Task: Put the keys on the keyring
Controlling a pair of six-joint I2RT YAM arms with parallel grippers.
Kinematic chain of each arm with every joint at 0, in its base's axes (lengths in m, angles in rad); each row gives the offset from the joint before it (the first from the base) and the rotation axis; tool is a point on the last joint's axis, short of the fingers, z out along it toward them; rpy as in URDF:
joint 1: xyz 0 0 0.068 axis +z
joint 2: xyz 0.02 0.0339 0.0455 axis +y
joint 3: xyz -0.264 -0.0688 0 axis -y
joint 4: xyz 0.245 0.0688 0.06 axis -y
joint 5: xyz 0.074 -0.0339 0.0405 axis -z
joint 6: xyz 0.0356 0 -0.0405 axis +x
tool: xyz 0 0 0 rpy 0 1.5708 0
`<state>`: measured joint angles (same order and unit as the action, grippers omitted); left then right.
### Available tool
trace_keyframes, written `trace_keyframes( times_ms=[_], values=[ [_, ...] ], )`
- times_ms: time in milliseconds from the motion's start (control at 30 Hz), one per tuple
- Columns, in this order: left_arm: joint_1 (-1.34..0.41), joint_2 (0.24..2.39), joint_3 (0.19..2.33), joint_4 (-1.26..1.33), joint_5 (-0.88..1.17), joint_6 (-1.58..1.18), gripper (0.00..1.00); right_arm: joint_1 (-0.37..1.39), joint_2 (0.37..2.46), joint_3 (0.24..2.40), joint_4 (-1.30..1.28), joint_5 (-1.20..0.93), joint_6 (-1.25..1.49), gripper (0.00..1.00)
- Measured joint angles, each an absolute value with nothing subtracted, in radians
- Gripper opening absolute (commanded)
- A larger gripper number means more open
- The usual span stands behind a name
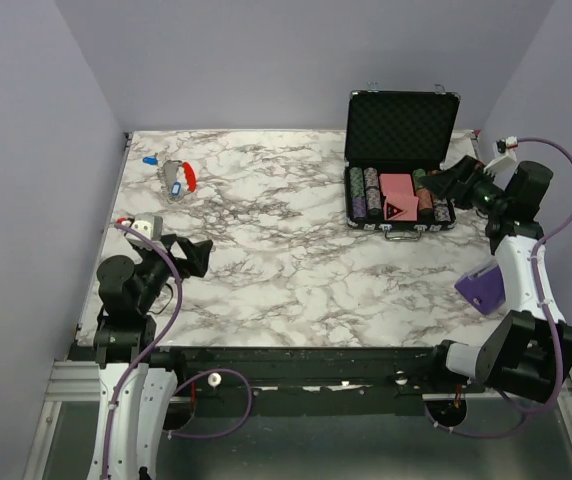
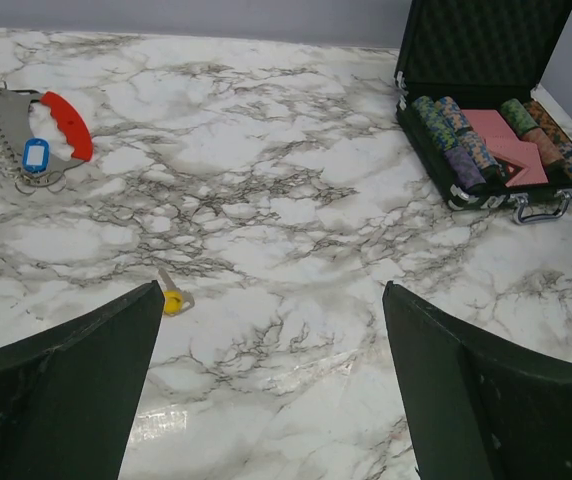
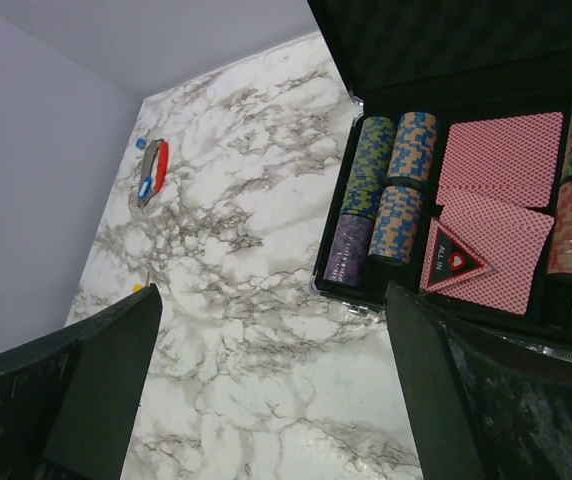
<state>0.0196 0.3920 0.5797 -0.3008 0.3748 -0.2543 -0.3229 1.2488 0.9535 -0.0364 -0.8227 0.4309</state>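
Keyring (image 2: 61,118) lies flat, far left: you'll see a red curved clip joined to a grey toothed plate. One blue-headed key (image 2: 34,157) rests on the plate. Second blue key (image 1: 150,160) sits just beyond. Yellow-headed key (image 2: 173,300) lies nearer, well apart.

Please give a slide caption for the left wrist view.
Open left gripper over marble table; yellow key just ahead, keyring and blue key upper left.

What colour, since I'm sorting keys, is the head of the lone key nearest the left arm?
Yellow. The key shows best in the left wrist view.
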Motion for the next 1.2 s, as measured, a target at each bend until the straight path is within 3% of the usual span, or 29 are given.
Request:
trace_keyframes(
  times_ms=[133,300,567,800,867,1200],
  values=[
    [0.02,0.402,0.58,-0.293,0.381,-0.255,0.99,-0.323,1.249,0.943,0.001,-0.843,0.431,1.0],
    [0.037,0.462,0.58,-0.282,0.416,-0.276,0.99,-0.319,1.271,0.912,0.042,-1.049,0.325,1.0],
    [0.142,0.754,0.625,-0.187,0.507,-0.447,0.98,-0.154,1.293,0.934,-0.122,-1.126,0.036,1.0],
    [0.121,1.109,0.869,-0.285,0.463,-0.394,0.84,-0.11,1.3,0.942,-0.242,-1.131,-0.125,1.0],
    [0.092,1.171,0.902,-0.329,0.419,-0.351,0.75,-0.096,1.301,0.947,-0.268,-1.131,-0.152,1.0],
    [0.008,1.417,0.991,-0.556,0.229,-0.18,0.51,-0.01,1.324,0.97,-0.34,-1.131,-0.218,1.0]
  ],
)
